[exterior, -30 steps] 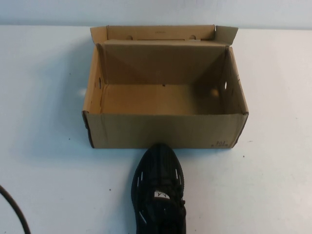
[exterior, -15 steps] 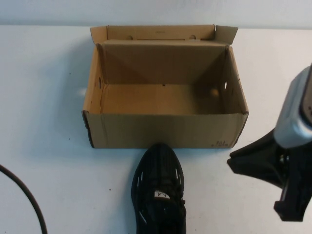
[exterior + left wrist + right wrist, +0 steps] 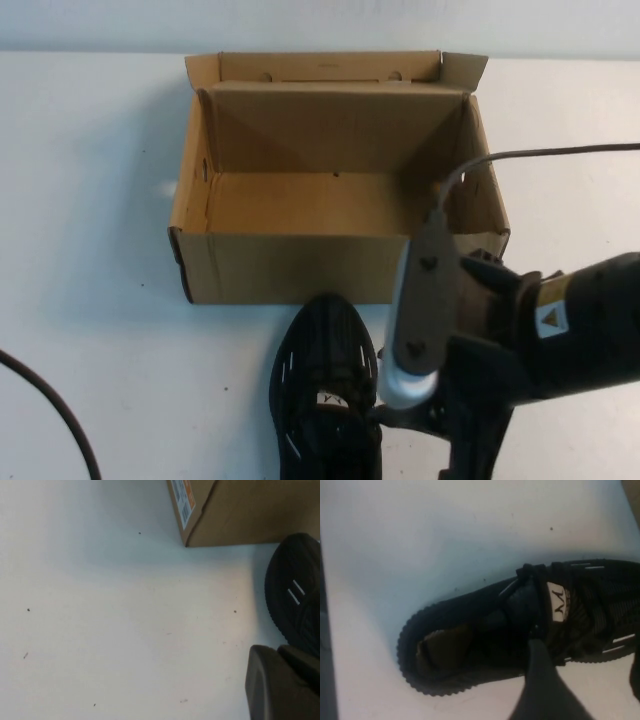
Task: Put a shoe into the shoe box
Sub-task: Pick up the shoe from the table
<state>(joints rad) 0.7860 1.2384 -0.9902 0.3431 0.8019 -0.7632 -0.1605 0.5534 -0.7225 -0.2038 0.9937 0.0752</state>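
While the shoe (image 3: 325,385) sits on the table (image 3: 90,300) at the near edge, about midway along it, nothing of the job is done yet: it lies flat on its sole, toe pointing away from me and touching or almost touching the front wall of the shoe box (image 3: 340,265).

My right gripper (image 3: 580,670) hangs over the shoe's laced middle and collar, at the near edge just right of centre. In the right wrist view one dark finger (image 3: 540,680) comes down beside the tongue label, with a second dark edge at the frame's border on the far side of the shoe, so I read the jaws as standing apart, still above the shoe, not yet straddling the upper. In the high view my right arm's wrist and camera housing hide the fingertips, so that view gives no check on it.

My left gripper (image 3: 280,685) is held well above the table's near left part, its fingers pressed together and holding nothing; its wrist view shows bare table, the shoe's toe and a near corner of the box.

Beyond the shoe, the box stands open in the middle of the table, lid flap folded back toward the far edge, its inside empty.

Everything is left, as I judge it: close on the shoe, lift it clear of the front wall, carry it over and set it down inside.
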